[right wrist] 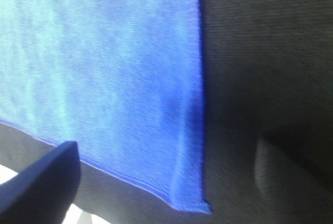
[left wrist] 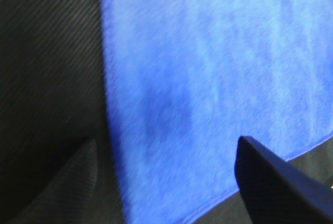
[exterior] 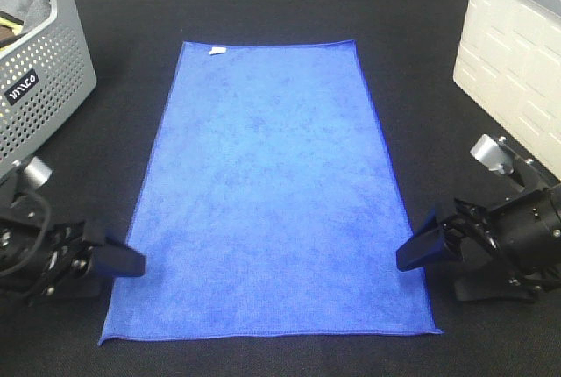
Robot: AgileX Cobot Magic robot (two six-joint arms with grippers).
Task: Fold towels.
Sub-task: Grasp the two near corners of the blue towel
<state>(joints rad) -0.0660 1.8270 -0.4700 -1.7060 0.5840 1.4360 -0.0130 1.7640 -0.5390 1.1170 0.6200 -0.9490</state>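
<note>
The blue towel (exterior: 272, 193) lies spread flat on the black table, long side running away from me, with a small white tag (exterior: 216, 49) at its far left corner. My left gripper (exterior: 121, 265) stands open at the towel's near left edge. In the left wrist view the towel (left wrist: 208, 78) fills the space between the dark fingers (left wrist: 276, 182), nothing gripped. My right gripper (exterior: 428, 254) is open at the near right edge. Its wrist view shows the towel (right wrist: 104, 67), whose near corner (right wrist: 192, 203) lies between the spread fingers (right wrist: 47, 182).
A grey perforated basket (exterior: 44, 88) holding a dull grey cloth (exterior: 26, 4) stands at the far left. A white box (exterior: 517, 53) occupies the far right. Black table cloth (exterior: 438, 61) surrounds the towel on all sides.
</note>
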